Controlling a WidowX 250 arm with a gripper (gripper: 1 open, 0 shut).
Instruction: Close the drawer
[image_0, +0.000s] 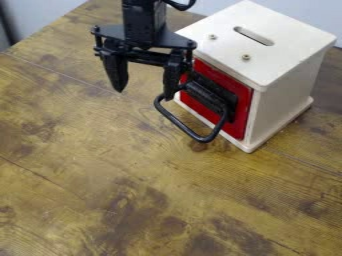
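Note:
The red drawer (230, 112) sits in the front face of a cream-white cabinet (262, 62), its front close to the housing. A black bracket (210, 98) and a large black loop handle (187, 121) stick out toward the lower left. My black gripper (143, 80) hangs just left of the cabinet, above and slightly behind the handle, fingers pointing down. It is open, with nothing between the left finger (116, 75) and the right finger (170, 82). The right finger stands near the drawer's front edge.
The cabinet rests on a worn wooden table (120, 190). A slot (251, 35) and two small screw heads mark the cabinet's top. A dark object (7, 25) shows at the top left corner.

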